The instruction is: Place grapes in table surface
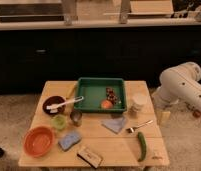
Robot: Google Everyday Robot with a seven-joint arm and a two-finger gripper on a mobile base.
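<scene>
Single raised camera — looking down over the table surface (119, 144).

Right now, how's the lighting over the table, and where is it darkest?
Camera view: warm, even light on the table surface, no strong glare; the grapes read dark inside the green tray; the cabinets behind sit in deep shadow; the gripper, open, hangs beside the table's right edge in dimmer light.

We see the arm (183, 84) cut off at the right edge; gripper (164, 118) hangs below it beside the table surface (119, 145), too blurred for detail; grapes (110, 93) in the tray (89, 98) are a dark smudge
</scene>
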